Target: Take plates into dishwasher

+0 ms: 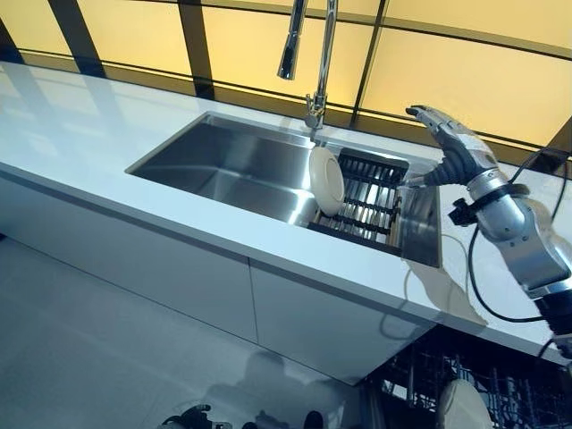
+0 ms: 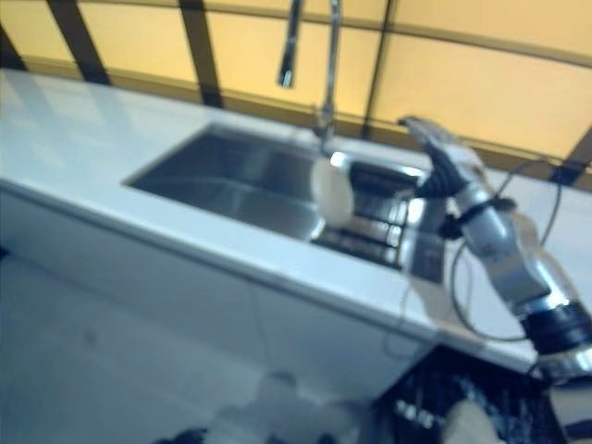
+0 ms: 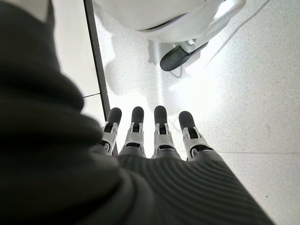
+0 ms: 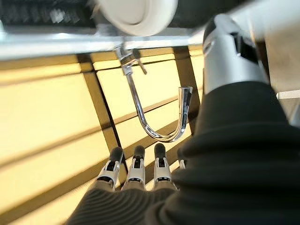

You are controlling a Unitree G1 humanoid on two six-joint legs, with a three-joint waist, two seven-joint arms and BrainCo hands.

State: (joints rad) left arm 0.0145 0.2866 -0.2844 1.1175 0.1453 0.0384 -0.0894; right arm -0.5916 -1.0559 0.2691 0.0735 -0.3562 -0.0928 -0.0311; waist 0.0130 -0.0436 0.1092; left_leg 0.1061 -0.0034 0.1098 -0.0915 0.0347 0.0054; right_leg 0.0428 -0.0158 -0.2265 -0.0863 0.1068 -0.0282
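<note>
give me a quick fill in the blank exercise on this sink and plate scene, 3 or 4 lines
1. The white plate stands on edge in the black ____ inside the sink.
2. The right hand hovers above the sink with its fingers ____.
3. The faucet rises from the ____ rim of the sink.
4. The left hand points down at the ____.

Missing words: rack; open; back; floor

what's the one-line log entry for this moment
right hand: open, raised over sink rack, empty | left hand: open, idle, facing floor | plate: upright in rack, untouched
</note>
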